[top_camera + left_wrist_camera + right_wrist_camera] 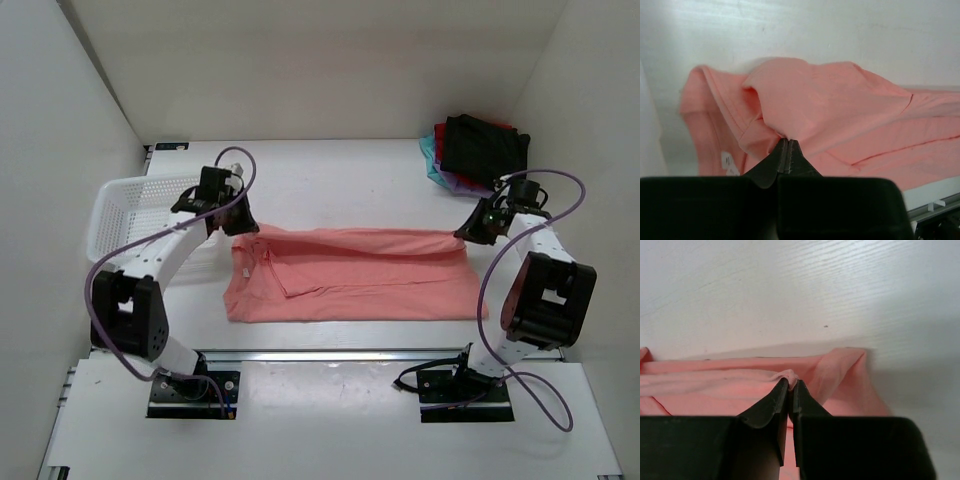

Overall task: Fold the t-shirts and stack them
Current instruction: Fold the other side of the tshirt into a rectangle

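Fabric of the salmon-pink t-shirt [350,285] lies spread across the middle of the frame on the desk [330,190]. Both the left end effector [786,142] and the right end effector [790,383] are clamped tight on a pinch of its upper edge, one near each end. For a clean fold, I judge they should lift and travel together toward the bottom of the frame, with the edge taut and level. The folded t-shirts [478,150] sit at upper right.

Table [340,185]: pink t-shirt [350,275], shirt stack [480,150], basket [130,205]

a white table [340,180] sits boxed in by plain white walls [300,60] on three sides, evenly lit.
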Motion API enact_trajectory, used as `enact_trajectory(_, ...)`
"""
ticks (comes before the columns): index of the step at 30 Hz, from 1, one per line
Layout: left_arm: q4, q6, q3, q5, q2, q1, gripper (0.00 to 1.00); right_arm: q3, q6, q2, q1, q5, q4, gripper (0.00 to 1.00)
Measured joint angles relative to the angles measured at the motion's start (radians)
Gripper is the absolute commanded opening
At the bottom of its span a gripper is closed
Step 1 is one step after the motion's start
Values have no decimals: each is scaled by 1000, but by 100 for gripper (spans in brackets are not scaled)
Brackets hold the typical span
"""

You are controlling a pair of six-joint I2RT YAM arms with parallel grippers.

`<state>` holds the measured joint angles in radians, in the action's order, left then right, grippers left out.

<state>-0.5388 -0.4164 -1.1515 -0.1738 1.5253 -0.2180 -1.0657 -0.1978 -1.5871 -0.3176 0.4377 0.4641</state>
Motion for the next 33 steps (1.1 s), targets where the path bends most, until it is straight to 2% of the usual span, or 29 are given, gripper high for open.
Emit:
enact_trajectory(15,10,-8,296,-2,-189,-10,0,158,-5,130,-8,-86,13,1)
enact_trajectory(18,19,-14,337,1,-211,-10,25,168,-21,151,-1,-127,42,22)
enact_trajectory(21,25,-29,380,5,-238,0,22,181,-47,186,-2,-189,81,31)
enact_trajectory(22,25,-32,393,5,-247,3,26,185,-56,199,-2,-212,96,37)
enact_trajectory(23,24,-34,403,5,-255,6,32,188,-67,210,0,-233,110,39)
enact_trajectory(24,24,-37,410,5,-263,11,33,189,-74,219,3,-258,126,41)
enact_trajectory(27,30,-47,424,6,-286,18,36,190,-95,235,12,-316,167,36)
enact_trajectory(31,54,-66,425,5,-305,30,39,189,-97,240,30,-359,192,18)
enact_trajectory(32,64,-71,425,5,-306,35,40,187,-95,239,34,-362,193,5)
enact_trajectory(33,74,-78,425,5,-305,40,39,180,-92,235,36,-362,195,0)
